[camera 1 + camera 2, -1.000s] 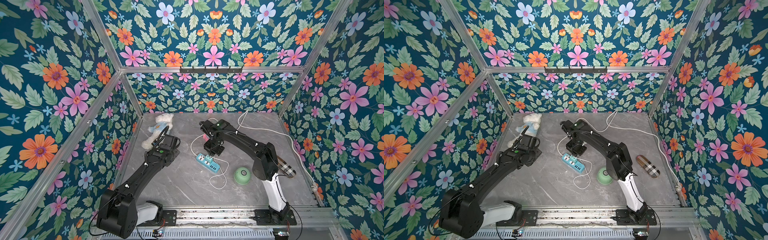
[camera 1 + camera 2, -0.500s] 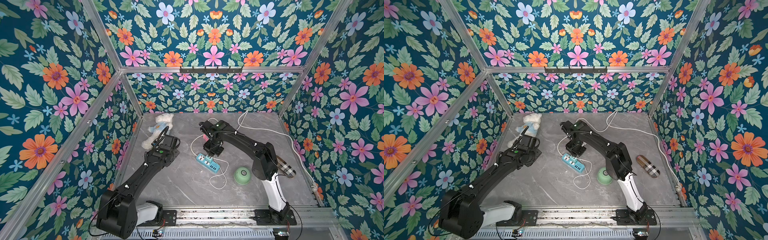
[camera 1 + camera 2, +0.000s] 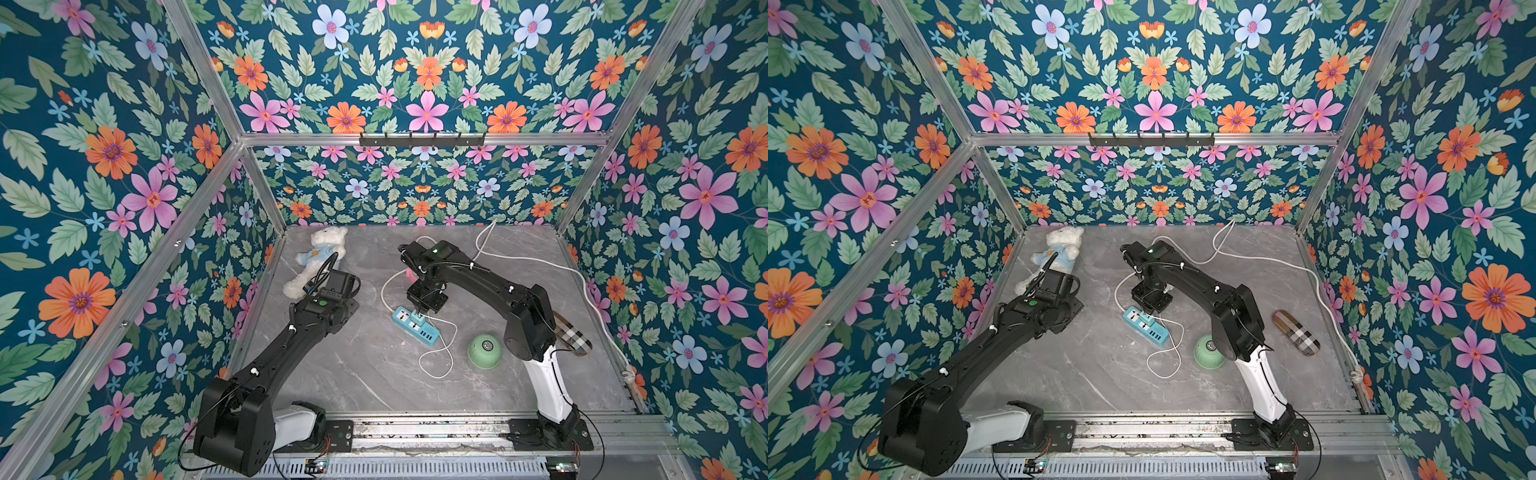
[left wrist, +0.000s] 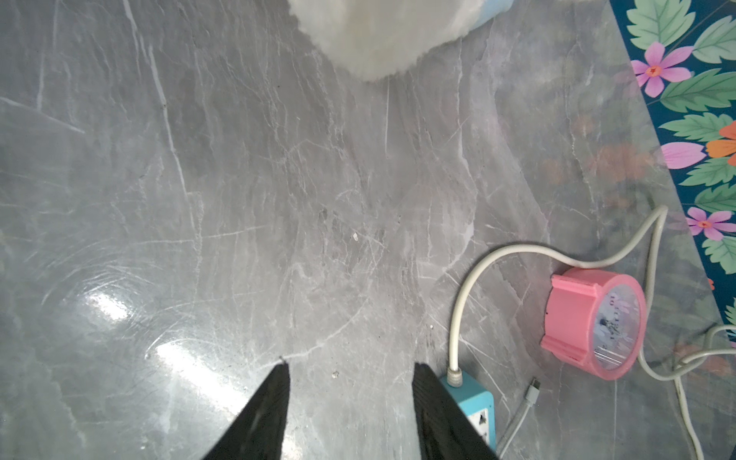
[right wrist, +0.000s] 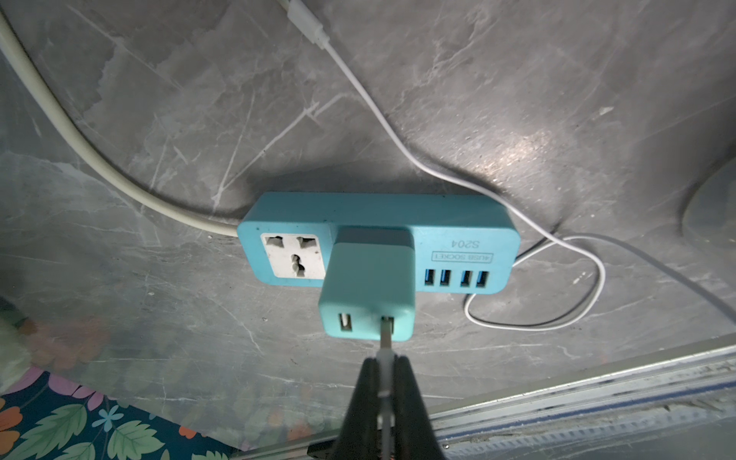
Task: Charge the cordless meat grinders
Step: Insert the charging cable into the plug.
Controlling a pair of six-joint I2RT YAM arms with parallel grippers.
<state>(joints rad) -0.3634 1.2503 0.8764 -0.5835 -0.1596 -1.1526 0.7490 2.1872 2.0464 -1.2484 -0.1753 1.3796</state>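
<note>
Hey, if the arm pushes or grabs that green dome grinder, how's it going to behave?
The green dome grinder sits wide rim down on the table, so a push would probably slide it, not roll it. Its smooth curved shell likely slips between narrow jaws. It looks like light plastic, so it may skid easily.

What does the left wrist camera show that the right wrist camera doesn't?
Only the left wrist view: the pink alarm clock, the white plush toy and the open left gripper. Only the right wrist view: the teal plug adapter seated in the blue power strip, and the right gripper shut on a USB plug at an adapter port. Both: that strip, its thick cord and the grey table.
</note>
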